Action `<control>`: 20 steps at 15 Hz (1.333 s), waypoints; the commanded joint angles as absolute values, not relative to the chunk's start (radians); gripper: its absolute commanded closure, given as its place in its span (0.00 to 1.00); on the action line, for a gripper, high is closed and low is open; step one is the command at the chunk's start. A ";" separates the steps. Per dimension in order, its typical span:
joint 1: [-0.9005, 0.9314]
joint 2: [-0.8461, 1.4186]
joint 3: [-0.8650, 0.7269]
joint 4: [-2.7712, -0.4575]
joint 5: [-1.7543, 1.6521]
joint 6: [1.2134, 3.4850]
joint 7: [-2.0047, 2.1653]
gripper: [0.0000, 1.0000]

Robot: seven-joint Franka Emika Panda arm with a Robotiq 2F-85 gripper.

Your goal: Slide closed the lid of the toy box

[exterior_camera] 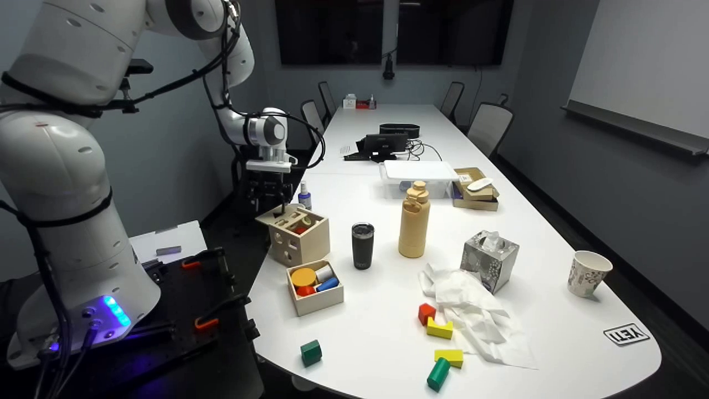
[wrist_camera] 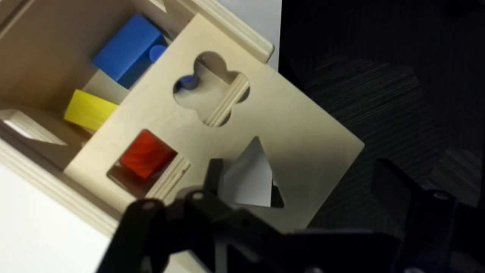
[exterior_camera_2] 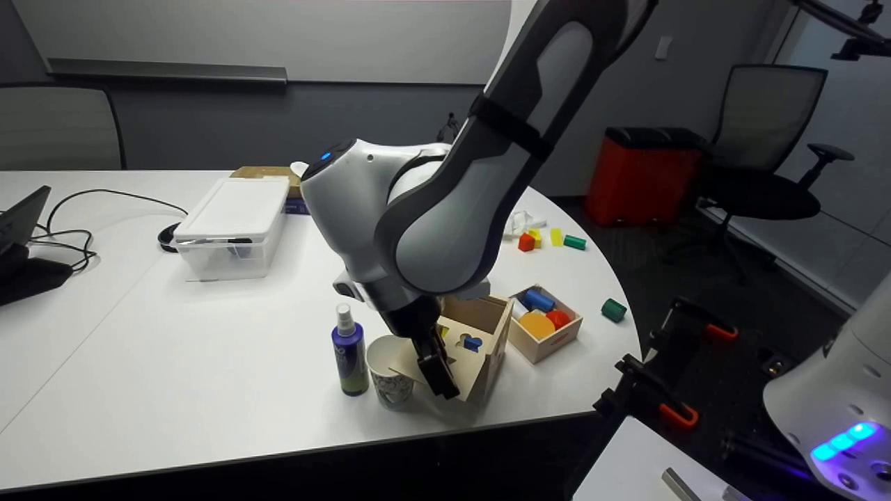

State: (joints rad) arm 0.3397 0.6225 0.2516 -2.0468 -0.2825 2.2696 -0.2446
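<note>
The toy box, a light-wood cube with cutouts, stands near the table edge; it also shows in an exterior view. Its lid covers part of the top and sticks out past one wall; part of the cavity is open. Blue, yellow and red blocks lie inside. My gripper is open over the overhanging part. One finger is at the triangle cutout, the other beyond the lid's outer edge. Whether the first finger touches the lid or enters the cutout is unclear. The gripper also shows in both exterior views.
A paper cup and a spray bottle stand close by the lid's overhanging end. A low tray of coloured blocks and a dark tumbler stand near the box. A peach bottle stands farther off.
</note>
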 commanded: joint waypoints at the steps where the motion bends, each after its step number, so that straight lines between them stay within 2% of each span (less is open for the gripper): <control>1: 0.371 0.647 0.230 -2.025 -0.327 2.308 -0.197 0.00; 20: 0.496 0.641 0.155 -2.047 -0.589 2.279 -0.003 0.00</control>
State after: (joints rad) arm 0.4705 0.6498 0.1785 -2.0375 -0.5479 2.2961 -0.0496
